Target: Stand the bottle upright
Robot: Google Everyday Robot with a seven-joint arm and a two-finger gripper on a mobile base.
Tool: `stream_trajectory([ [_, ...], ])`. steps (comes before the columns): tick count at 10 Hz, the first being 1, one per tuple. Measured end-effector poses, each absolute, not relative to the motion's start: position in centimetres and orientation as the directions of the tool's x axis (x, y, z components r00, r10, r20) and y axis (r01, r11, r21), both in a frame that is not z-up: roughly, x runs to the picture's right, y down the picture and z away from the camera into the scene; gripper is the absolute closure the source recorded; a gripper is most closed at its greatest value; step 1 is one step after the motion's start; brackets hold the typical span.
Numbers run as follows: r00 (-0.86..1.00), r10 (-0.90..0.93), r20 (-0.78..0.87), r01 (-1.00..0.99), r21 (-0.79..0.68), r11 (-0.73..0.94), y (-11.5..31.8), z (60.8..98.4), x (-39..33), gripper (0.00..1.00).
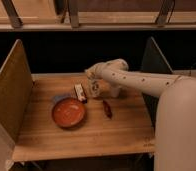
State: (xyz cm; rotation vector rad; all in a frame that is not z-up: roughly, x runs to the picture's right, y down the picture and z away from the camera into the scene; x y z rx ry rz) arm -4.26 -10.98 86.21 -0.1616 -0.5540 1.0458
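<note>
The bottle (pixel 95 89), small and cream-white, is held roughly upright above the wooden table (pixel 86 135), just behind the centre. My gripper (pixel 93 80) comes down on its top from above, at the end of the white arm that reaches in from the right. Its fingers are shut on the bottle's upper part, and the neck is hidden between them.
A flat white packet with a dark red stripe (pixel 80 92) lies just left of the bottle. An orange bowl (pixel 68 112) sits front left, with a bluish object (pixel 60 97) at its far rim. A small dark red object (pixel 107 108) lies to the right. Upright panels wall both table sides.
</note>
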Motion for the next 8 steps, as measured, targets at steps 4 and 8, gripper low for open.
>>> stream_trajectory([
  [4, 0.379, 0.854, 0.357, -0.775, -0.382, 0.504, -11.02, 86.21, -4.23, 0.63],
  [8, 0.379, 0.854, 0.357, -0.775, -0.382, 0.503, -11.01, 86.21, -4.2, 0.25],
])
